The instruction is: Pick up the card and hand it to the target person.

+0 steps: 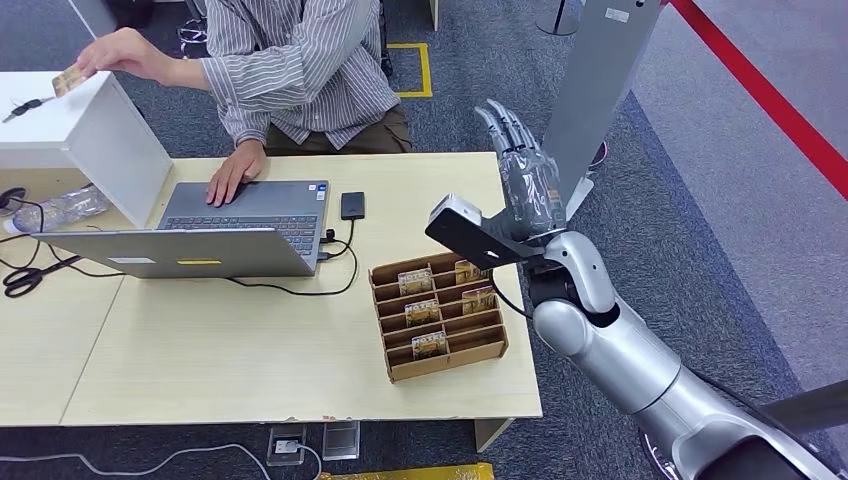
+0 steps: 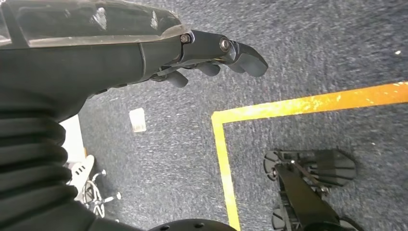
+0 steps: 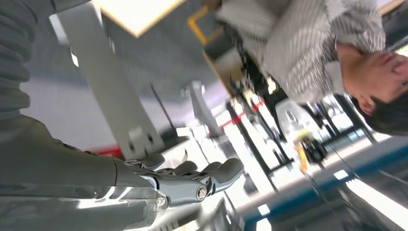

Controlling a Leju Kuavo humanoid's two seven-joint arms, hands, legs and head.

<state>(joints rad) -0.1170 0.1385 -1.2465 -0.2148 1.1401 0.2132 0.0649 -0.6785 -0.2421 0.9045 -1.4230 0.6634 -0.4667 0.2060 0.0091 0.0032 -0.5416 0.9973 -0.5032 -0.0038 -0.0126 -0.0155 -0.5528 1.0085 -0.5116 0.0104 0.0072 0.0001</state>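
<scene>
A person in a striped shirt [image 1: 300,70] sits behind the table and holds a tan card [image 1: 68,80] in a raised hand over the white box [image 1: 90,125]. Their other hand rests on the laptop [image 1: 235,225]. A brown slotted card holder [image 1: 437,305] near the table's right edge has several more cards standing in it. My right hand [image 1: 522,175] is raised above the table's right edge, fingers stretched upward and apart, holding nothing; the right wrist view shows its fingers [image 3: 202,175] straight and bare. My left hand [image 2: 211,55] hangs over the carpet, holding nothing.
A small black box [image 1: 352,205] lies beside the laptop, with cables running across the table [image 1: 200,360]. Scissors [image 1: 25,278] and a water bottle [image 1: 60,210] lie at the left. A grey post [image 1: 595,90] rises right behind my right hand. Red tape [image 1: 770,100] marks the floor.
</scene>
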